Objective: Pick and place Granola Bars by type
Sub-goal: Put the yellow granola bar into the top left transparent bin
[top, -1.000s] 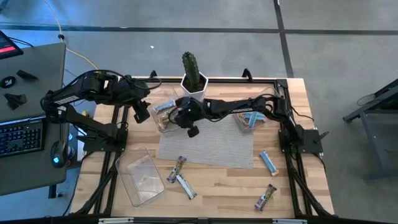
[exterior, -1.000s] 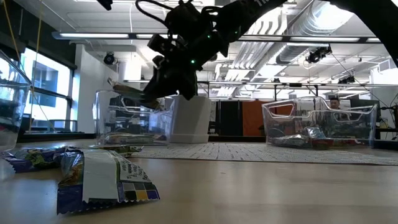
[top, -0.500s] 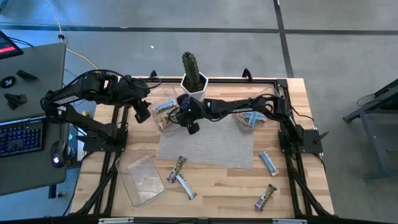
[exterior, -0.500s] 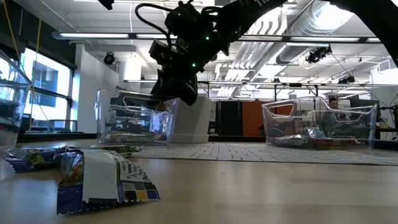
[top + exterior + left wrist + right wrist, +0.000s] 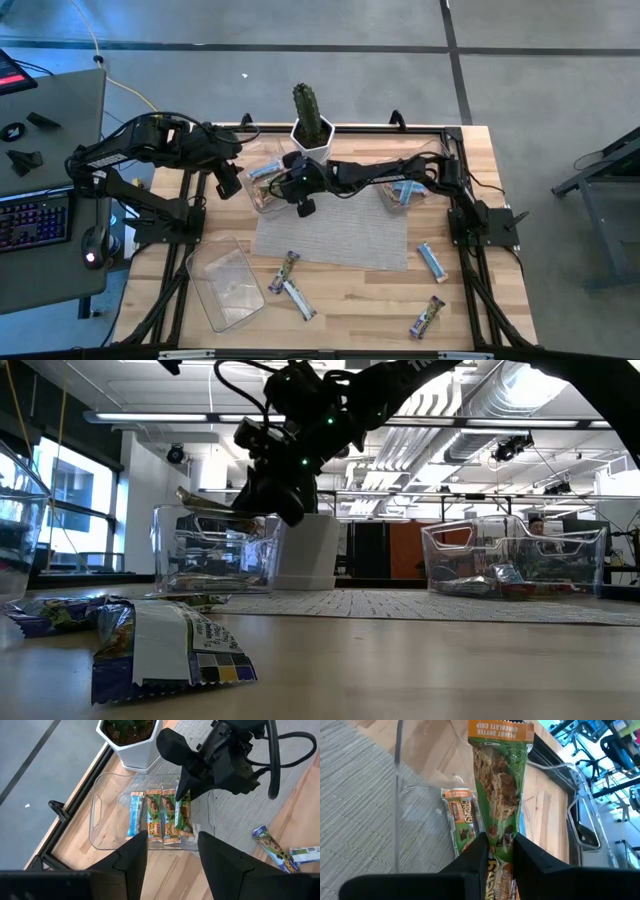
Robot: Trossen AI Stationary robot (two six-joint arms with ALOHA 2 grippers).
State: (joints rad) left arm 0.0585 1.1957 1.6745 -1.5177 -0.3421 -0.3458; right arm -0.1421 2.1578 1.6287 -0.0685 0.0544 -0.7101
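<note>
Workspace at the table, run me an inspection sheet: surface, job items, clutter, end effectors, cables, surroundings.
Surface: wooden table with a grey mat.
Job's things: green bar held above the left tub, which holds three bars; right tub has bars; four loose bars on the near side.
Clutter: empty tub; potted cactus.
End effectors: right end effector shut on the green bar; left end effector open, waiting beside the left tub.
Cables: black cable on the right arm.
Surroundings: desk with keyboard to the left.
</note>
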